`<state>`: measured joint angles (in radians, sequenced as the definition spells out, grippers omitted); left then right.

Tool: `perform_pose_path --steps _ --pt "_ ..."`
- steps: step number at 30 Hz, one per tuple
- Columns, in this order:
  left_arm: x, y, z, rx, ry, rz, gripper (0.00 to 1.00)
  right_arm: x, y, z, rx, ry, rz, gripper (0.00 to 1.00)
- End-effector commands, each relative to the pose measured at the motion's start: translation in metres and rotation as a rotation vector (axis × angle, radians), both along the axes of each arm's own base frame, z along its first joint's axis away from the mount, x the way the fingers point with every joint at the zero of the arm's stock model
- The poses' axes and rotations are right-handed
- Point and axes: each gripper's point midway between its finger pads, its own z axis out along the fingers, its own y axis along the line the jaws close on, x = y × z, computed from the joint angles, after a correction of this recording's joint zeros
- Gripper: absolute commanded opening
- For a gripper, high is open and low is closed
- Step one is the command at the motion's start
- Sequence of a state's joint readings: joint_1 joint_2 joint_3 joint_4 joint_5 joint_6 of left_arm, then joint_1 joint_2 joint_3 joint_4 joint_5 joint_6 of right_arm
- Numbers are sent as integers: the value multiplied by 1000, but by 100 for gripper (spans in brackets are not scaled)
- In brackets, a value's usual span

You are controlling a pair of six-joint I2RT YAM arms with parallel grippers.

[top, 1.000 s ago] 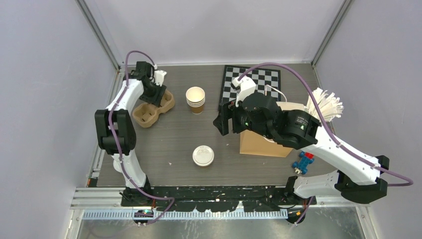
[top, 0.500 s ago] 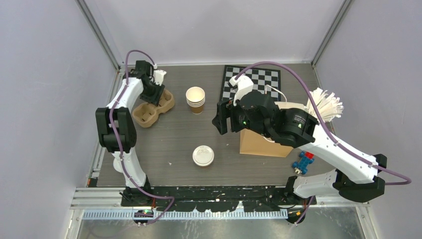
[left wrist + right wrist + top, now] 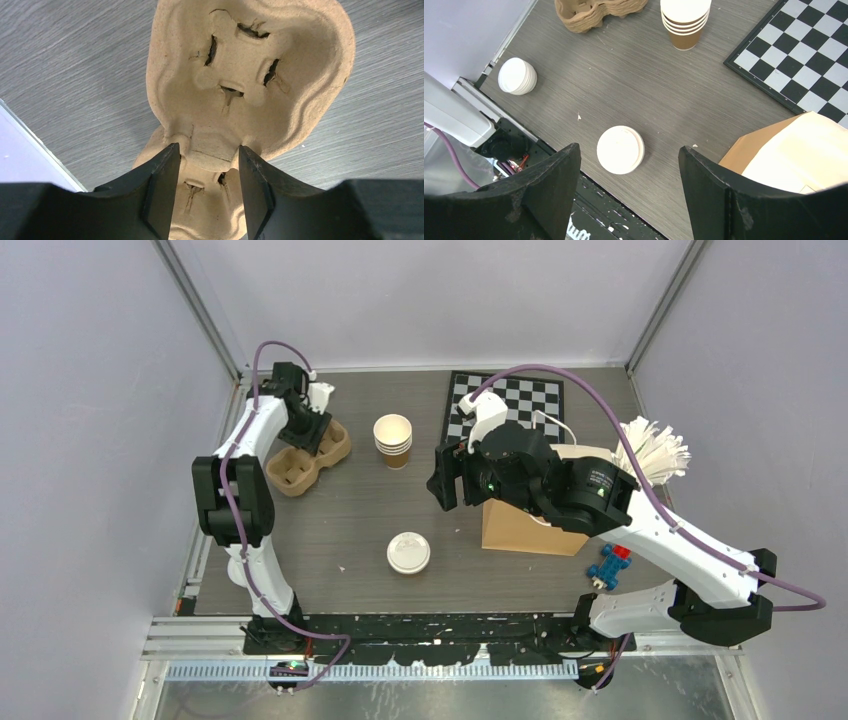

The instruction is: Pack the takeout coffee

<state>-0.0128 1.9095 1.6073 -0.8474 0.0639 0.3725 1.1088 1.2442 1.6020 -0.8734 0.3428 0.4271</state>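
Observation:
The takeout coffee (image 3: 408,552), a tan cup under a white lid, stands at the table's near middle. It also shows in the right wrist view (image 3: 620,149), below and between the fingers. My right gripper (image 3: 447,485) hangs open and empty high above the table, left of the brown paper bag (image 3: 525,528). My left gripper (image 3: 305,430) is at the far left over the pulp cup carrier (image 3: 296,468). In the left wrist view its jaws (image 3: 207,155) close on the middle ridge of the carrier (image 3: 250,75).
A stack of lidless tan cups (image 3: 393,439) stands at the far middle, and a chessboard (image 3: 520,400) lies behind the bag. A stack of loose white lids (image 3: 517,76) sits near the left edge. A blue toy (image 3: 608,566) and a white bundle (image 3: 655,452) are at the right.
My right arm has shifted slightly left and away from the near edge, its gripper still open. The left arm and the carrier have not moved.

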Motion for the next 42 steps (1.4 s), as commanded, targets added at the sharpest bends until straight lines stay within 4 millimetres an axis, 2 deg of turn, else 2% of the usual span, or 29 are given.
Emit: perform_pose_path --steps 1,13,23,29,38,42 --pt "0 8 10 35 -11 -4 49 1 -1 16 17 -32 6 76" --pt "-6 4 -7 12 41 -11 45 2 -2 16 -1 -44 8 76" --pt "-9 1 3 -2 42 -17 36 3 -3 16 -9 -54 11 76" --pt "-10 -4 34 -28 42 24 32 1 -4 17 -3 -54 18 76" --pt "-24 -15 78 -75 8 59 31 -1 -9 23 25 -54 4 76" --pt "-28 -33 101 -132 -20 45 31 -2 -11 29 53 -54 -9 76"
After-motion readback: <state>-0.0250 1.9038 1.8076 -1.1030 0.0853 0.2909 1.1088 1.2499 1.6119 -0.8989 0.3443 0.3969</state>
